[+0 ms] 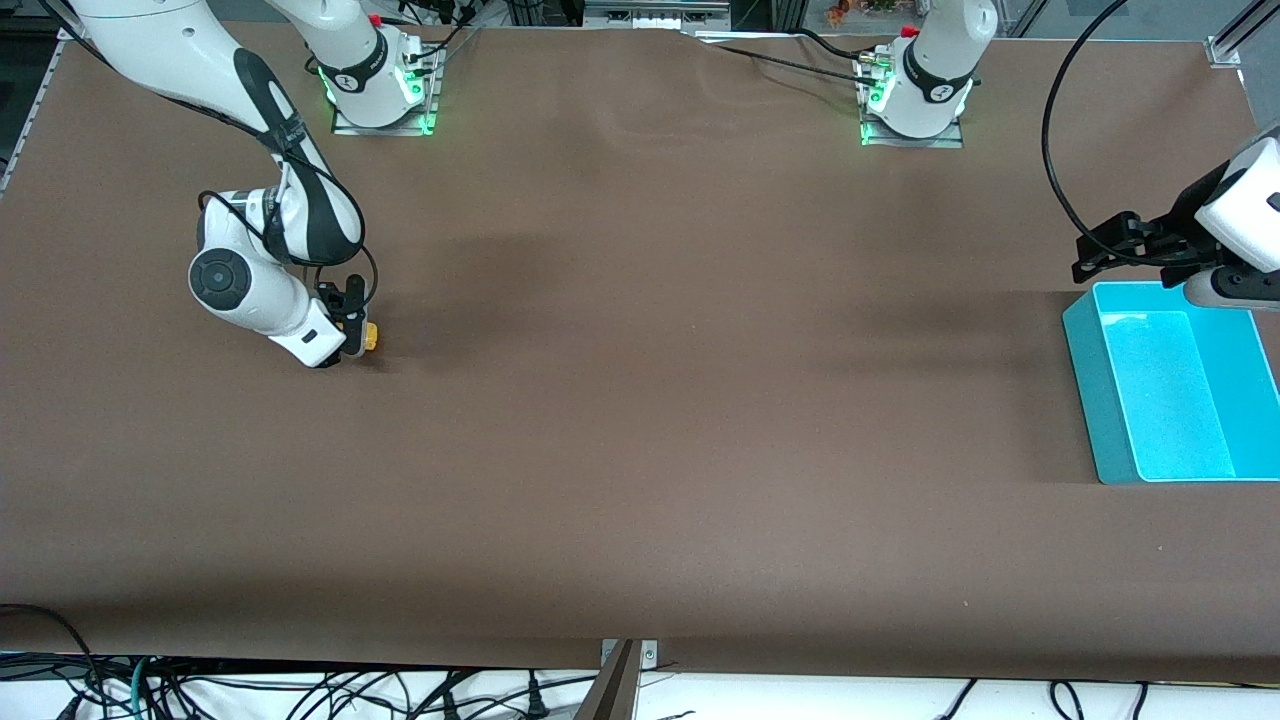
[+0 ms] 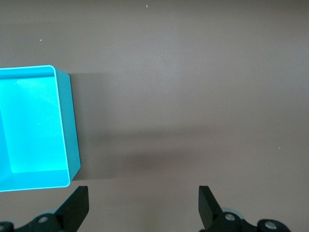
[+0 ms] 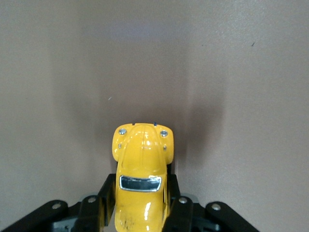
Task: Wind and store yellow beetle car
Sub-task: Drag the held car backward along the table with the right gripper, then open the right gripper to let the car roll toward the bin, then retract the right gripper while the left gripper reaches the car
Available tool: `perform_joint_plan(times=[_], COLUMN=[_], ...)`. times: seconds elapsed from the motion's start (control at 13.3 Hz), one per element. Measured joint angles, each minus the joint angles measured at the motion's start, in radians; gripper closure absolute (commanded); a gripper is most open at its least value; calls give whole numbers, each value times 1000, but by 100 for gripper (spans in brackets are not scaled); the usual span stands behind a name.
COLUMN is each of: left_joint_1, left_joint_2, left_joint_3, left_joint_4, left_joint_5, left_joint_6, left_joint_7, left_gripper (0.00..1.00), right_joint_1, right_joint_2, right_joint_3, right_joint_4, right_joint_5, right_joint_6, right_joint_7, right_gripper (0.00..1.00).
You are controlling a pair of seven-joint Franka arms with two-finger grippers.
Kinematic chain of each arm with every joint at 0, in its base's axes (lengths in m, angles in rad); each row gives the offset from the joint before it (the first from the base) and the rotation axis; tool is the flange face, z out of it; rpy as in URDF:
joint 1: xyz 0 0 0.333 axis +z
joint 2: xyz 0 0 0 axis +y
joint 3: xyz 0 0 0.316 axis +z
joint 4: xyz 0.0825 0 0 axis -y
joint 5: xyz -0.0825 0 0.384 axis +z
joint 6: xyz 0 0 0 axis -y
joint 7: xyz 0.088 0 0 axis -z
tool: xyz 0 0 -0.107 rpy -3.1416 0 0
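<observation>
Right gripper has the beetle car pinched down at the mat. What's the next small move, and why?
Probably release the yellow beetle car to let it run forward along the brown mat. The right gripper is shut on its sides with the car low at the mat. The teal bin sits at the left arm's end, where the open left gripper waits beside it, so storing comes later.

Desk [image 1: 640,420]: brown cover lies bare from the right arm's end to the bin.
Obstacle one: teal bin [image 1: 1090,390], open-topped with upright walls, at the left arm's end.
Obstacle two: left pincer [image 1: 1105,245], jaws wide, hangs over the desk just beside the bin's rim.
Obstacle three: right pincer [image 1: 355,335], low at the right arm's end, clamped on the yellow beetle car [image 1: 369,337].
Bin interior: unobstructed from above.
</observation>
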Motion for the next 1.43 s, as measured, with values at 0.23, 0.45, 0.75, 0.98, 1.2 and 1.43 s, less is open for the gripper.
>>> perform_joint_plan(times=[0.23,0.45,0.75,0.98,1.2,1.43], left_joint_1=[0,0,0,0,0,0], left_joint_2=[0,0,0,0,0,0], left_joint_3=[0,0,0,0,0,0], left_joint_4=[0,0,0,0,0,0], left_joint_5=[0,0,0,0,0,0], left_joint_6=[0,0,0,0,0,0], left_joint_7=[0,0,0,0,0,0], left_gripper=[0,0,0,0,0,0], right_joint_1=[0,-1,0,1,18,48], right_joint_2=[4,-10,-83,-103,-102,-102], right_joint_3=[-4,-9,-5,5,12,14], right_joint_4=[-5,-5,41,145,288,364], right_joint_5=[0,0,0,3,8,9], right_joint_6=[-2,-64,-239,-383,-506,-540], right_joint_7=[-5,-5,-5,-5,71,260], right_gripper=[0,0,0,0,0,0])
